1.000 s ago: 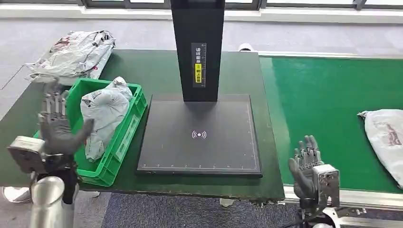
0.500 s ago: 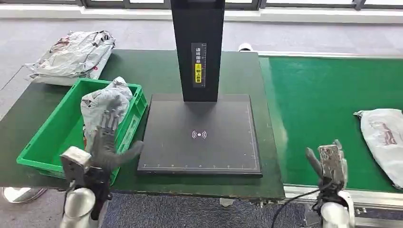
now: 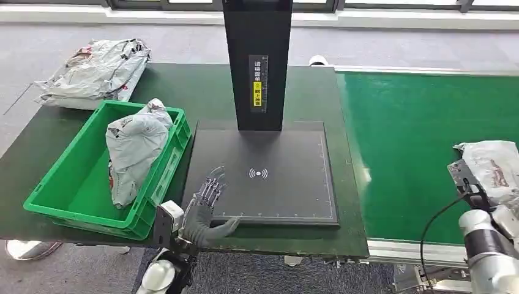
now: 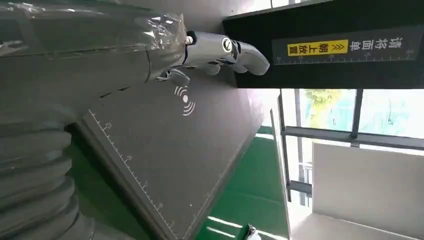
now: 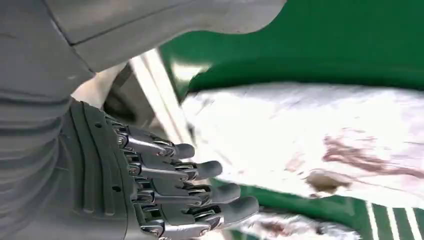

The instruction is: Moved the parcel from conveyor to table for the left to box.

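**Reach for parcel on conveyor, grasp not yet made**

Nearest to the robot, the left hand (image 3: pixel 205 211) is hovering over the near left corner of the black scanner pad (image 3: pixel 269 184), with fingers spread and nothing in it — it is released and waiting. In the left wrist view its fingers (image 4: pixel 225 50) are lying apart above the pad's wireless mark.

On the other side, the right hand (image 5: pixel 165 185) is reaching over the green conveyor (image 3: pixel 416 135) toward the parcel (image 3: pixel 492 168), a grey-white soft bag lying at the belt's far right side. In the right wrist view the fingers (image 5: pixel 200 170) are extended and lightly curved, just beside the bag's edge; they are holding nothing, so I read this hand as released also. Whether the fingertips are already touching the bag I cannot tell.

Farther on the table (image 3: pixel 202 92), the green crate (image 3: pixel 67 202) is holding one bagged parcel (image 3: pixel 131 150) already, and more bags (image 3: pixel 95 70) are lying at the far left corner behind it. The black post (image 3: pixel 257 61) is standing at the pad's back edge.

By my judgement the step in hand is the approach to the pick. The next move is calling for the right hand to close on the soft bag — gathering enough of the loose film so it is not slipping — and then to carry it to the table, within reach of the left hand.
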`<state>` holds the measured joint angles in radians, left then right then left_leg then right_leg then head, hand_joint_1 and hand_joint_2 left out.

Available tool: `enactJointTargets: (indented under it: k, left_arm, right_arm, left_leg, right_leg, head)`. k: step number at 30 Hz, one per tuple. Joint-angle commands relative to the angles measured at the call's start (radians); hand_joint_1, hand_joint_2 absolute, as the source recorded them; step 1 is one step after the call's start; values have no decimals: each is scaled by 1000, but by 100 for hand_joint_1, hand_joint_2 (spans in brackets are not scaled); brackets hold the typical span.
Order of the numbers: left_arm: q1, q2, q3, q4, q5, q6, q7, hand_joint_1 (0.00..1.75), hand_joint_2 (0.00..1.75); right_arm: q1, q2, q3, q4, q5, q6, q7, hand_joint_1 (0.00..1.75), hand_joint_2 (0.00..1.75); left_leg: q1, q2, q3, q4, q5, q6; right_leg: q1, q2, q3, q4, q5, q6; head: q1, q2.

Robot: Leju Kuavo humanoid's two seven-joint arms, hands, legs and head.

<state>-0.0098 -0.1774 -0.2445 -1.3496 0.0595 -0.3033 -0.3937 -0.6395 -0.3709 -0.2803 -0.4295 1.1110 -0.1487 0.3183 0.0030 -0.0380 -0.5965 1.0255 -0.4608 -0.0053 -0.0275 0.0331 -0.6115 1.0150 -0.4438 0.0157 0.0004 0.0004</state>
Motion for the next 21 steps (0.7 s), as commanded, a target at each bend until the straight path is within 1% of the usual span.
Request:
enactJointTargets:
  k: [1, 2, 3, 4, 5, 6, 7, 9, 12, 14, 15, 17, 18, 19, 21]
  left_arm:
    - [14, 9, 39, 29, 6, 5, -1, 0, 175]
    - [20, 9, 38, 25, 2, 7, 3, 0, 175]
    - [24, 8, 39, 22, 0, 8, 4, 0, 175]
    - [26, 7, 38, 22, -1, 8, 4, 0, 175]
    - [26, 7, 38, 22, -1, 8, 4, 0, 175]
    - [24, 10, 37, 29, -1, 10, 4, 0, 175]
    - [21, 13, 37, 35, -2, 10, 2, 0, 175]
    - [17, 19, 40, 42, 0, 8, -1, 0, 175]
    - [17, 20, 41, 42, 1, 8, -2, 0, 175]
    - [17, 19, 41, 43, 1, 8, -2, 0, 175]
    - [17, 19, 41, 43, 1, 8, -2, 0, 175]
    - [17, 19, 41, 42, 1, 8, -2, 0, 175]
    - [19, 20, 41, 43, 2, 7, -3, 0, 175]
    - [20, 22, 42, 43, 3, 8, -4, 0, 175]
    - [32, 25, 46, 34, 6, 10, -9, 0, 175]
  right_arm:
    - [-119, -33, 180, 192, 127, 60, 110, 0, 175]
    - [-115, -37, 187, 197, 141, 77, 127, 0, 175]
    - [-107, -43, 185, 200, 149, 110, 141, 0, 175]
    - [-98, -47, 182, 198, 149, 106, 139, 0, 175]
    - [-95, -48, 180, 198, 149, 104, 137, 0, 175]
    - [-85, -58, 178, 207, 166, 167, 151, 0, 175]
    - [-76, -65, 174, 208, 169, 198, 159, 0, 175]
    - [-57, -72, 166, 211, 174, 242, 158, 0, 175]
    - [-49, -74, 165, 213, 174, 240, 158, 0, 175]
    - [-52, -72, 165, 211, 174, 239, 158, 0, 175]
    - [-52, -72, 165, 211, 174, 239, 158, 0, 175]
    - [-54, -71, 165, 210, 174, 240, 158, 0, 175]
    - [-53, -71, 164, 212, 180, 267, 154, 0, 175]
    - [-50, -70, 165, 210, 185, 277, 148, 0, 175]
    - [-44, -60, 150, 205, 181, 260, 137, 0, 175]
  left_leg:
    - [0, 5, 2, -1, 0, 0]
    - [1, 9, 4, -2, -1, 0]
    - [1, 5, 3, -2, 0, 0]
    - [1, 8, 4, -3, -1, 0]
    - [1, 4, 3, -1, 0, 0]
    - [1, 3, 3, -2, 0, 0]
    - [1, 1, 2, -1, 0, 0]
    - [2, 1, 4, -2, 0, 0]
    - [1, 0, 2, -1, 0, 0]
    - [1, 2, 4, -3, 0, 0]
    - [1, 2, 2, -1, -1, 0]
    - [1, 3, 3, -2, 0, 0]
    - [1, 4, 4, -3, -1, 0]
    - [1, 3, 3, -2, 0, 0]
    - [1, 2, 2, -1, 0, 0]
  right_leg:
    - [1, 0, 2, -1, 0, -2]
    - [2, 3, 3, -3, 1, -2]
    - [1, 1, 2, -2, 0, -2]
    - [2, 1, 3, -3, 1, -3]
    - [1, 0, 2, -2, 0, -2]
    - [2, -3, 4, -3, 0, -2]
    - [1, -3, 2, -1, -1, -1]
    - [2, -5, 5, -3, -1, -2]
    - [1, -4, 3, -2, -1, -1]
    - [2, -4, 5, -4, -1, -2]
    - [1, -2, 2, -1, -1, -1]
    - [1, -2, 3, -2, -1, -1]
    - [2, -2, 4, -3, 0, -2]
    - [1, -2, 3, -2, -1, -1]
    - [1, -2, 2, -1, -1, -1]
  head:
    - [0, 0]
    - [0, 0]
    - [0, 0]
    - [0, 0]
    - [0, 0]
    - [0, 0]
    - [0, 0]
    - [0, 0]
    - [0, 0]
    - [0, 0]
    - [0, 0]
    - [0, 0]
    - [0, 0]
    - [0, 0]
    - [0, 0]
